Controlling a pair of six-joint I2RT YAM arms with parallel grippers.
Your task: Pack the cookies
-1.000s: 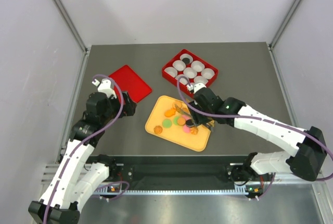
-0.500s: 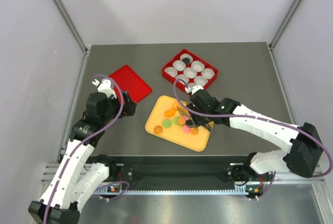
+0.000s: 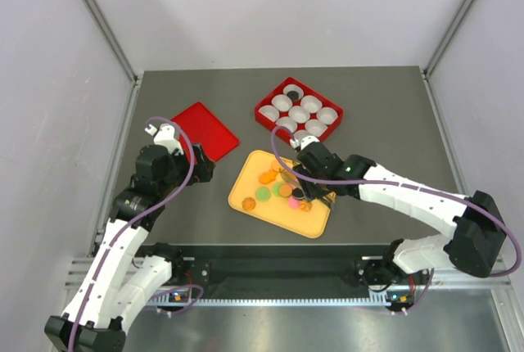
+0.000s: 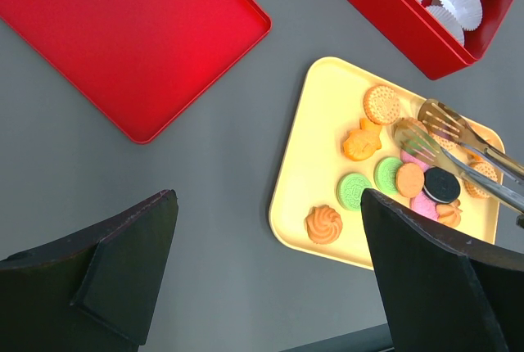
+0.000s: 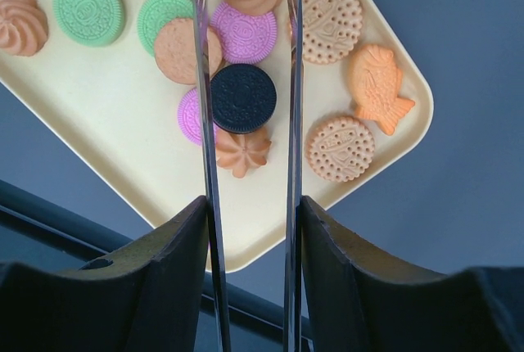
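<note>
The cookies (image 4: 381,106) lie on a yellow tray (image 3: 246,196): orange, green, pink and one black. My right gripper (image 5: 250,229) is shut on metal tongs (image 5: 292,82), whose two arms stand open over the tray. The black cookie (image 5: 243,98) lies between the tong arms, and I cannot tell whether they touch it. The tongs (image 4: 458,147) and the black cookie (image 4: 442,184) also show in the left wrist view. My left gripper (image 4: 270,270) is open and empty, above the table left of the tray. Another black cookie (image 3: 291,92) sits in a cup of the red box.
A red box (image 3: 266,115) with several white paper cups stands behind the tray. Its flat red lid (image 3: 205,131) lies to the left, near my left gripper (image 3: 201,168). Grey walls close in the table on three sides.
My right gripper with the tongs has closed slightly over the cookies on the tray. The left arm has not moved.
</note>
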